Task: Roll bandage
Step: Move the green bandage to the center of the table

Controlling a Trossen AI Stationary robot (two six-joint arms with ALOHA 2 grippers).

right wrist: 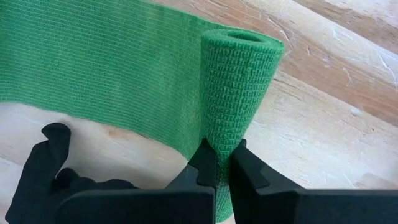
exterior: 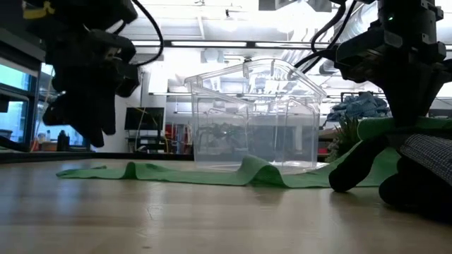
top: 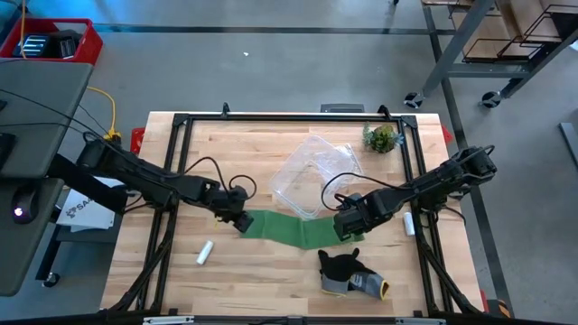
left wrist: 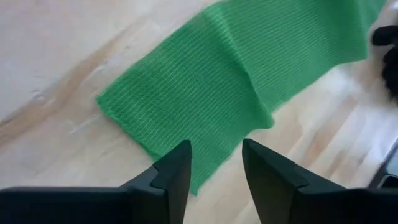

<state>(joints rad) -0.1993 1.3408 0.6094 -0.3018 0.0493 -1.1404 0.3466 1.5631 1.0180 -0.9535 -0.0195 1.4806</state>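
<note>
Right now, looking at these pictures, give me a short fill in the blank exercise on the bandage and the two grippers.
1. The right gripper is shut on the rolled end of the ____ bandage.
2. The left gripper is ____, above the strip's flat end.
3. The strip lies across the ____ table.
4. A clear plastic ____ stands beyond the strip.

Missing words: green; open; wooden; container

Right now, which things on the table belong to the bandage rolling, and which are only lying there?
Belong to the job:
- bandage, green strip, rolled end pinched in the right gripper
- left gripper, fingers open over the strip's flat free end

Only lying about:
- clear plastic container
- dark glove
- white cylinder
- small green plant
</note>
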